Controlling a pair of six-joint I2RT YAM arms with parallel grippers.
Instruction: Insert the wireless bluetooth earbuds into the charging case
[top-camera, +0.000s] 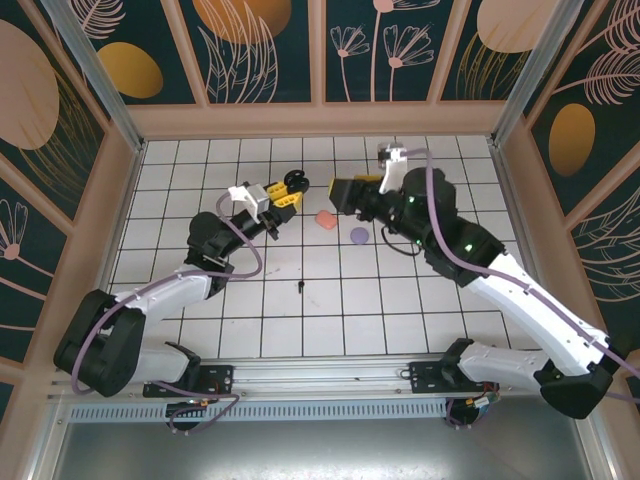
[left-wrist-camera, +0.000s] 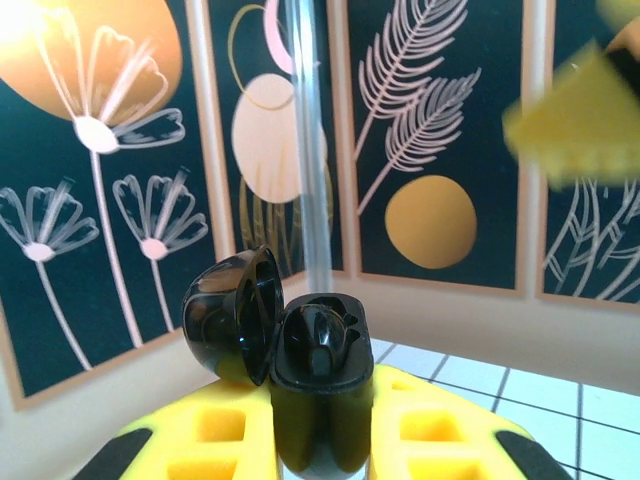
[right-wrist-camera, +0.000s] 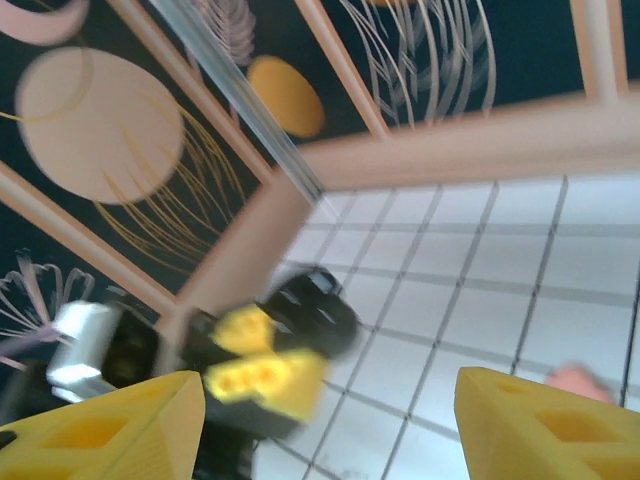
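The charging case (top-camera: 294, 180) is black and sits off the table (top-camera: 200, 300), at about 11 o'clock from the grid's centre. The left gripper (top-camera: 287, 190) is clamped narrow on its body. The left wrist view shows why it is held this way. The case (left-wrist-camera: 320, 385) stands upright between the yellow fingers (left-wrist-camera: 425, 430), with the lid (left-wrist-camera: 232, 315) swung open toward 9 o'clock, so the wells face up and out for the other arm. A dark shape lies in one well and may be a seated earbud, but black on black is too hard to read.

At 3 o'clock from the case, just beside it, the right gripper (top-camera: 336, 192) has its jaws spread wide and holds nothing. In its own camera the two yellow fingers (right-wrist-camera: 540, 425) stand far apart at the bottom corners, aimed at the blurred case (right-wrist-camera: 310, 315).

One black earbud (top-camera: 301, 288), a tiny stemmed piece, lies on the tiles at 6 o'clock from the case, well apart from both grippers. I judge this the next thing to fetch.

Toward 4 o'clock a salmon-pink piece (top-camera: 326, 218) rests near the case and a lilac piece (top-camera: 360, 236) lies beyond it. Whether these are earbuds or cases I cannot tell.
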